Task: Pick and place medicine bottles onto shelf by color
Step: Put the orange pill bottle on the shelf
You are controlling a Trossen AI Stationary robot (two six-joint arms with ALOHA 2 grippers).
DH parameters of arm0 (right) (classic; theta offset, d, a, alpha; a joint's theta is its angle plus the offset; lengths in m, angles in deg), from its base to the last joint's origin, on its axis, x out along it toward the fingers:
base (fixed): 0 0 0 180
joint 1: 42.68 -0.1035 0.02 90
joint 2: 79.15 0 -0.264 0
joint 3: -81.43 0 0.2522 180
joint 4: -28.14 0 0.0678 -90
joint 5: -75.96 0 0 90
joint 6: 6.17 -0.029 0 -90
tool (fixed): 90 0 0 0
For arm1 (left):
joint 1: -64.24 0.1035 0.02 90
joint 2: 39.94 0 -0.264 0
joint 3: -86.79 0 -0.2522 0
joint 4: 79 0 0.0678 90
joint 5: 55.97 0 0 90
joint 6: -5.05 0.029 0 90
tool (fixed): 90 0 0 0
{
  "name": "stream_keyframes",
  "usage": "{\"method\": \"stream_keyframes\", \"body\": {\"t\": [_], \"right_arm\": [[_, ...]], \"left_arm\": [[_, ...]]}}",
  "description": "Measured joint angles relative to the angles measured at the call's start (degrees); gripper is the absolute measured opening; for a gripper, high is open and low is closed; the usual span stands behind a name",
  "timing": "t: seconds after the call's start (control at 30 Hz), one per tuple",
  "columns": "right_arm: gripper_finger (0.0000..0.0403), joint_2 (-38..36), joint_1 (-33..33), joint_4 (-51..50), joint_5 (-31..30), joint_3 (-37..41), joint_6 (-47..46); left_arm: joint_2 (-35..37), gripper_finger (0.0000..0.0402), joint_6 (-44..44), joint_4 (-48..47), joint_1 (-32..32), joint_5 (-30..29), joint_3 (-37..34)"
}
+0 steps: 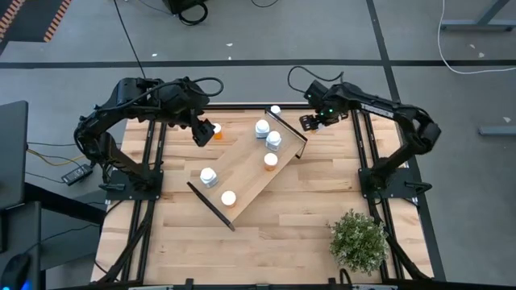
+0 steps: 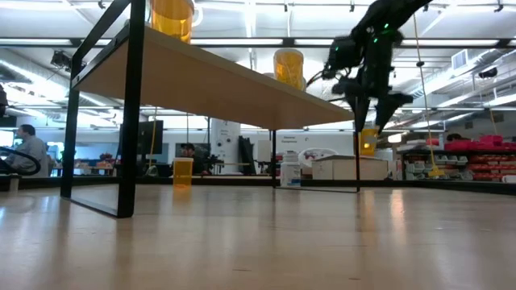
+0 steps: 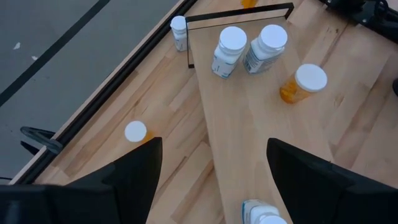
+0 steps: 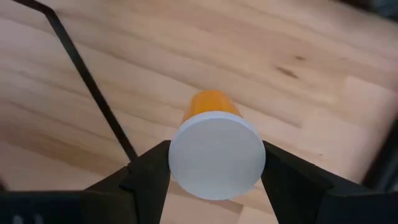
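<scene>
Right hand [image 4: 214, 180] grips an orange bottle [image 4: 211, 107] by its round white cap; left hand [image 3: 214, 168] gapes.

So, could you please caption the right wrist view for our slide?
Right gripper clamps the white cap of an orange medicine bottle above the wooden tabletop.

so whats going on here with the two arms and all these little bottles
A two-armed robot is putting medicine bottles onto a wooden shelf lying diagonally on the table. The right gripper is closed on the white cap of an orange bottle, lifted clear of the table by the shelf's far end. The left gripper hangs open near an orange bottle standing on the table beside the shelf. Five bottles already sit on the shelf: three white, two orange.
</scene>
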Motion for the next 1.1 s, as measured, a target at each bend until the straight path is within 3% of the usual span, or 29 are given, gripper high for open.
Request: {"method": "stream_keyframes", "body": {"t": [0.47,0.87,1.1], "right_arm": [[0.0239,-12.29,-4.45,-2.42,4.02,-1.7,-1.66],[0.0239,-14.15,-14.68,-1.16,4.04,-16.67,2.37],[0.0239,-13.41,-21.62,5.16,4.17,-21.84,3.21]], "left_arm": [[0.0,0.0293,1.91,0.17,0.0,0.0,0.0],[-0.51,0.0293,11.86,17.24,0.16,0.0,0.04],[-4.05,0.0293,13.92,20.29,2.37,-0.01,0.04]]}}
